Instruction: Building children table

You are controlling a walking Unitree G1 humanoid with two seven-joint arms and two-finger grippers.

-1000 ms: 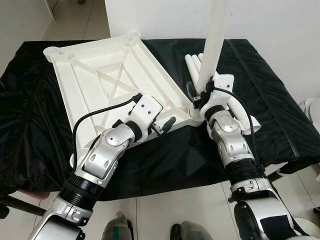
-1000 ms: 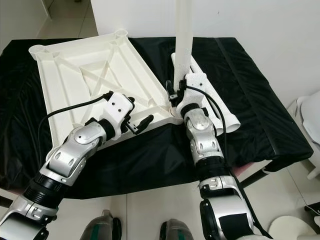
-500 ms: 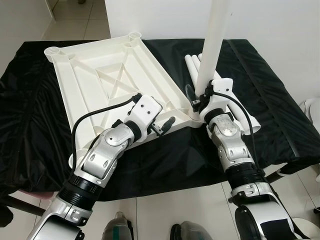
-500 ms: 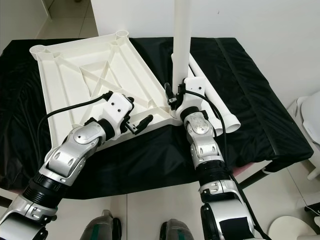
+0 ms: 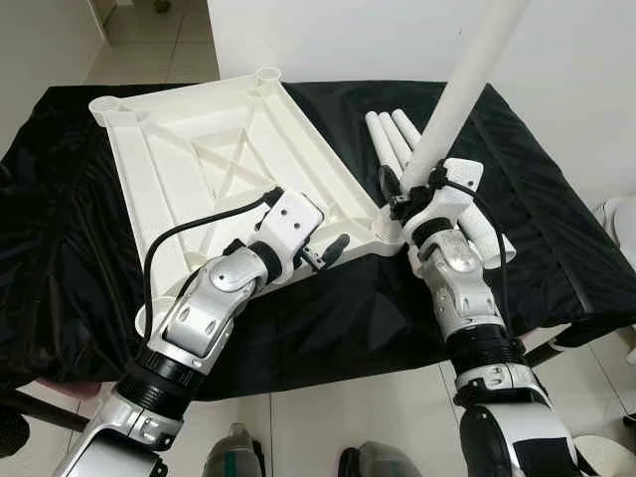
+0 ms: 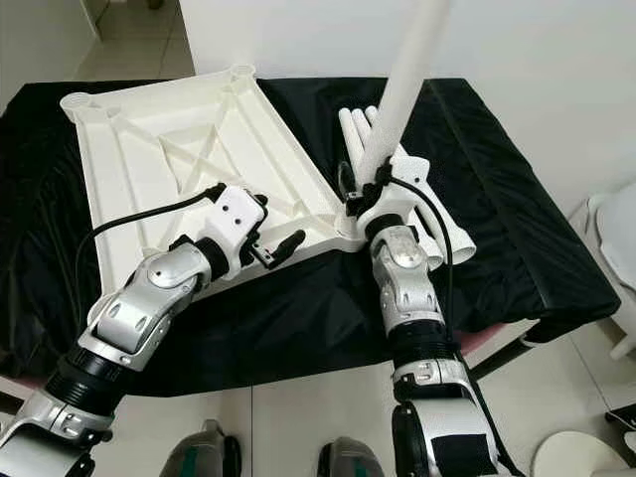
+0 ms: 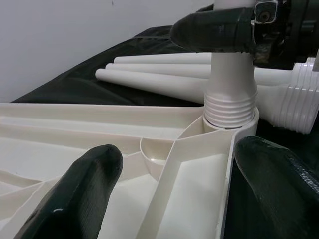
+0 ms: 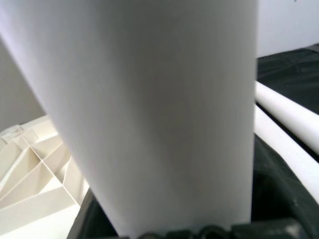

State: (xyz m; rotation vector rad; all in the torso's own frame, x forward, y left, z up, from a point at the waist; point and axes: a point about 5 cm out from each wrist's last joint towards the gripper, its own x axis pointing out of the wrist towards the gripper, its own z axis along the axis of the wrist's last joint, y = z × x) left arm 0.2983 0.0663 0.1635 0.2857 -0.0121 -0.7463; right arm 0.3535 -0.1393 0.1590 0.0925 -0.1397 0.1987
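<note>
At near corner of upturned tabletop (image 5: 199, 159), my R gripper (image 5: 402, 194) pinches leg (image 5: 459, 94). L wrist view adds what head views hide: leg's threaded end (image 7: 230, 107) sits in corner socket. L gripper (image 5: 323, 248) spread, over tabletop edge. Spare legs (image 5: 393, 134) lie beside. Vs 1 s ago: leg was upright, now tilts right.

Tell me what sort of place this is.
Probably a room in a home, used as an assembly spot: pale tiled floor, plain white wall, and a table under a black cloth holding an upturned white plastic tabletop and spare white legs.
</note>
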